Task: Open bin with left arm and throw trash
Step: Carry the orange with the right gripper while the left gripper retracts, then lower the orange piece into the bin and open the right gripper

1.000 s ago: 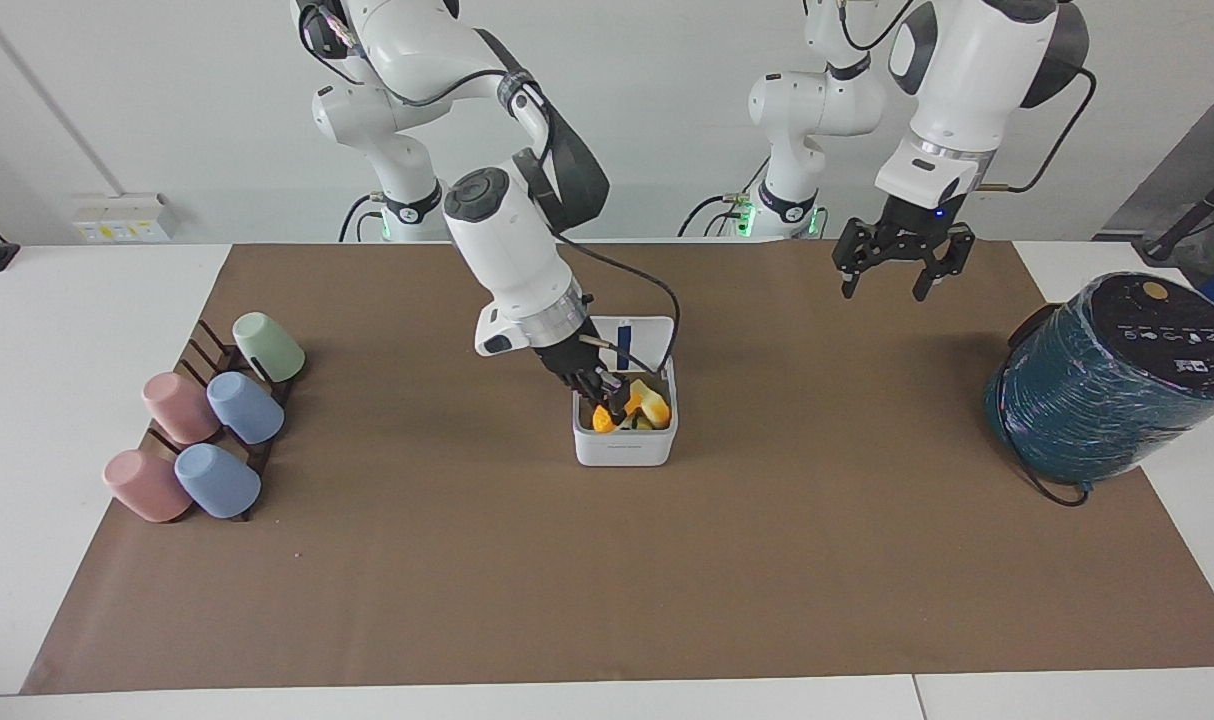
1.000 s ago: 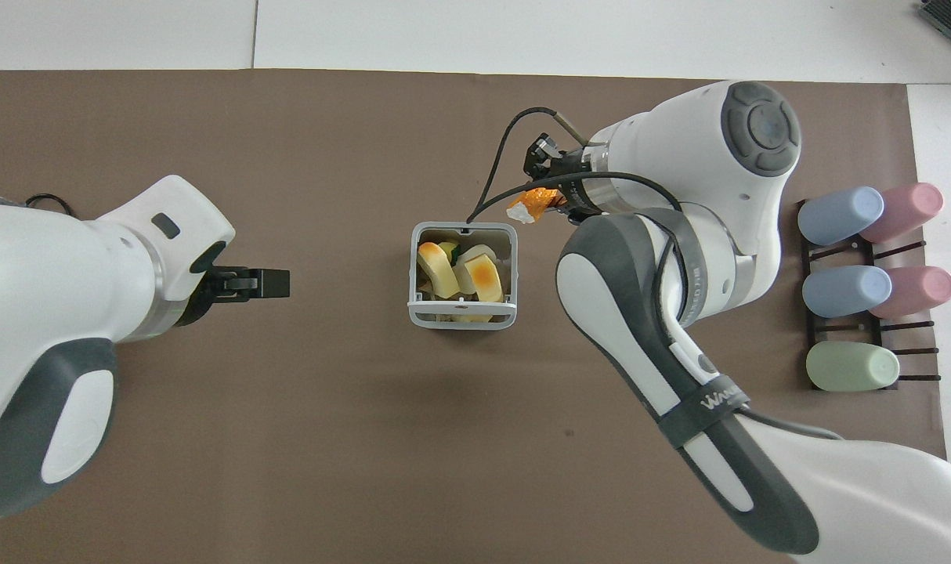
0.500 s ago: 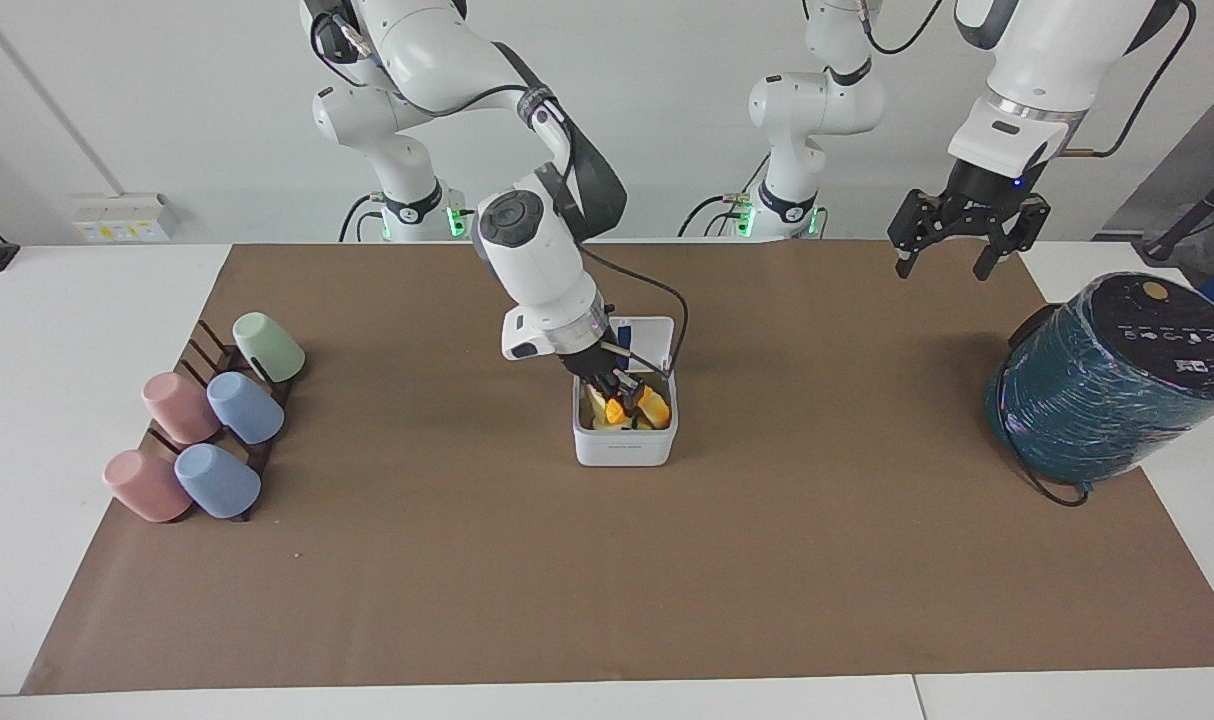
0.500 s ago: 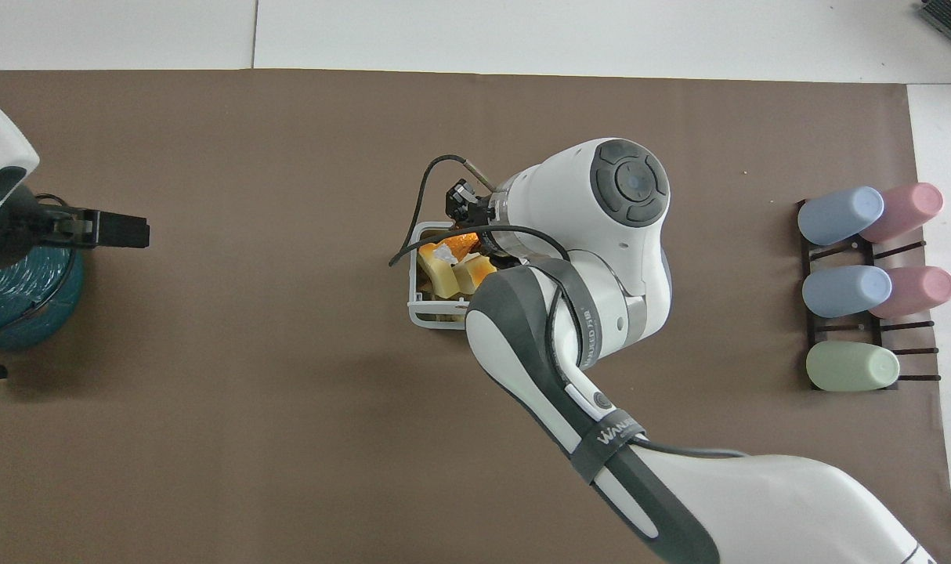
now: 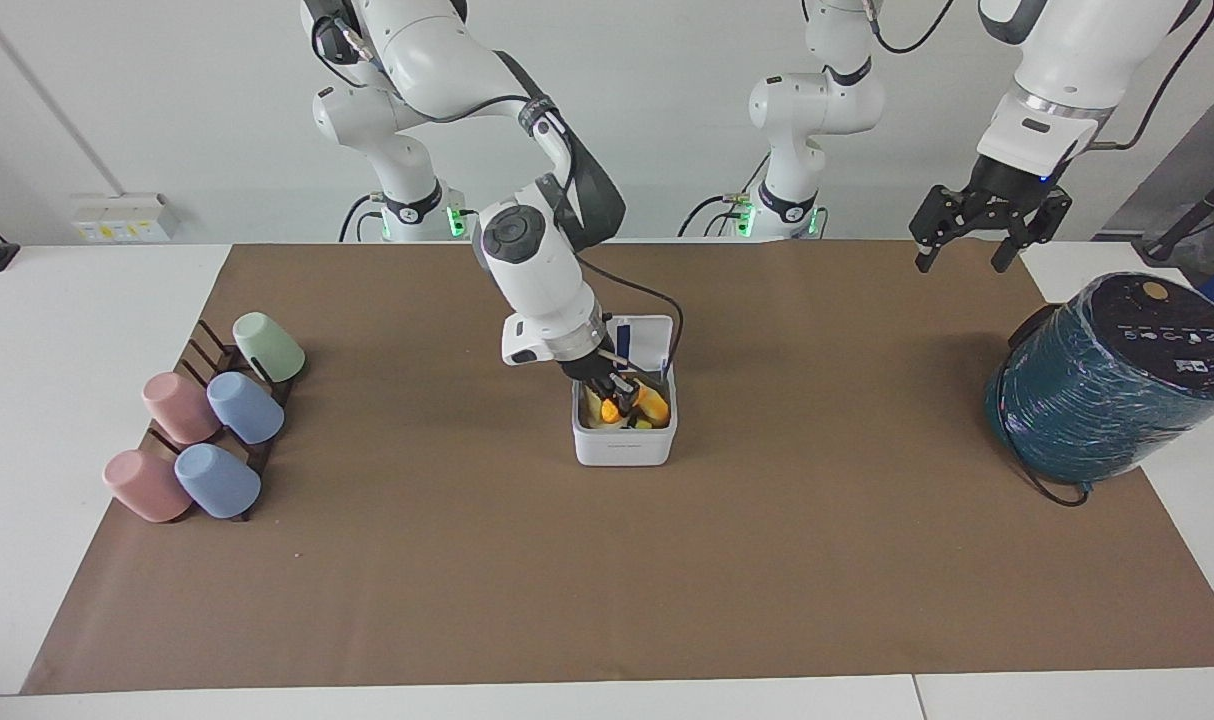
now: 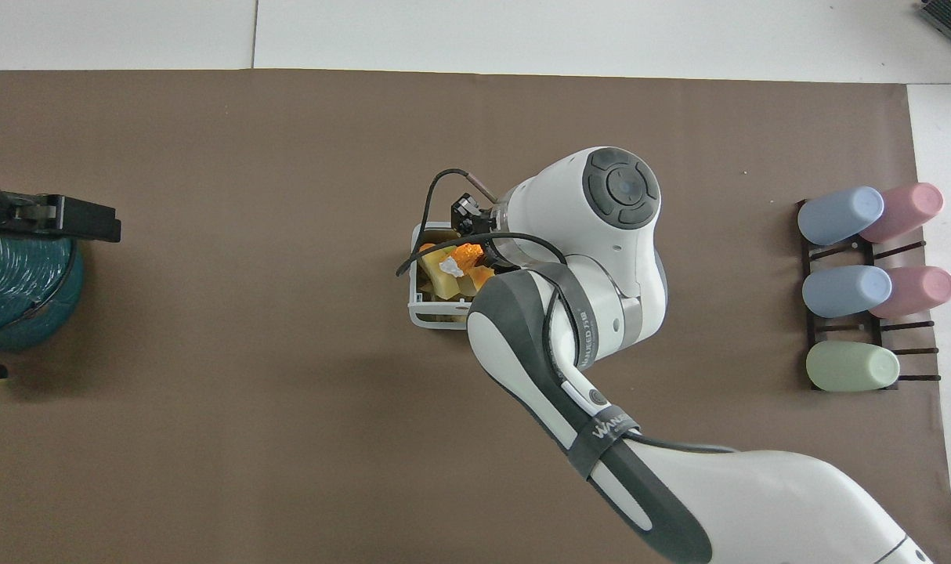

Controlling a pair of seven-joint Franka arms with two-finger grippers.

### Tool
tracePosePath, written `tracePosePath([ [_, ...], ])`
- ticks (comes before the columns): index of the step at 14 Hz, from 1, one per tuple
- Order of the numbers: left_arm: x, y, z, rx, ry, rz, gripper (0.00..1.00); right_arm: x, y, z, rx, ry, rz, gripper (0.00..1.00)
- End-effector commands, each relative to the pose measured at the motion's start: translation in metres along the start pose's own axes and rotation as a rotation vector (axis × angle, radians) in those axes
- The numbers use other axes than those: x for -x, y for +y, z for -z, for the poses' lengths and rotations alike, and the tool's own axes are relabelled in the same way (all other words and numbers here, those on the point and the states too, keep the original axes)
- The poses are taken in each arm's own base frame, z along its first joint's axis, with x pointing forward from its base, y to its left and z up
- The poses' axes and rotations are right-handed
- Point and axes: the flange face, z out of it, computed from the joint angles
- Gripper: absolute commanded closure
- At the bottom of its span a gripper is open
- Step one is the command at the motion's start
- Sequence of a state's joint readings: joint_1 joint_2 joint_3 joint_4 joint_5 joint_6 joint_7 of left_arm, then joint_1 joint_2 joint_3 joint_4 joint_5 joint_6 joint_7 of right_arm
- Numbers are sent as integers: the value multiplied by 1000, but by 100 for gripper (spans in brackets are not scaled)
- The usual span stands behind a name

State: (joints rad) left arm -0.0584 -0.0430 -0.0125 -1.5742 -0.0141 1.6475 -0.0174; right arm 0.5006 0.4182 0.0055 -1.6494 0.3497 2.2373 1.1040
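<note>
1. My left gripper (image 5: pixel 959 266) is hanging high over the brown mat (image 5: pixel 607 580) toward the left arm's end of the table. Its fingers are standing wide apart and holding nothing. That arm is moving up and away.
2. The bin's grey-rimmed lid (image 5: pixel 647 335) is standing upright on the robots' side of the bin, so the mouth is lying fully open.
3. The bin (image 5: pixel 622 450) itself is sitting mid-mat, a small white square box with rounded corners and smooth walls. Bare mat is showing all round it.
4. My right gripper (image 5: pixel 617 392) is dipping into that open mouth, reaching down at a slant. Its fingers are pinching an orange chunk (image 5: pixel 612 408) of the trash, a spongy wedge with a pale torn patch on top.
5. More trash (image 6: pixel 444 286) is lying in the bin beneath it, pale yellow wedges crowding the inside. My right arm's cable is looping over the rim there.
6. Toward the right arm's end, five pastel cups (image 5: pixel 247 408) are lying tilted on a dark slatted rack (image 5: pixel 207 345): one green, two blue, two pink, all matte and rounded. They are sitting well apart from the bin.
7. Toward the left arm's end, a big dark-teal cylinder (image 5: pixel 1107 380) wrapped in shiny plastic film is leaning across the mat's edge onto the white table (image 5: pixel 67 330).
8. Farthest from the robots, the mat is running flat and bare right out to its straight edge, giving both arms wide open room.
</note>
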Motion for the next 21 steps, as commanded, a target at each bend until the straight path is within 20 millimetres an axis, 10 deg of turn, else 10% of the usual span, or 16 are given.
tracePosePath([
  [1, -2, -8, 6, -2, -1, -30, 0, 1, 4, -6, -3, -31, -37, 100],
  [14, 9, -20, -2, -13, -37, -119, 0, -2, 4, -23, 11, -43, -32, 100],
  [21, 9, -24, -2, -13, -37, -108, 0, 7, -2, 5, -15, -41, 15, 48],
])
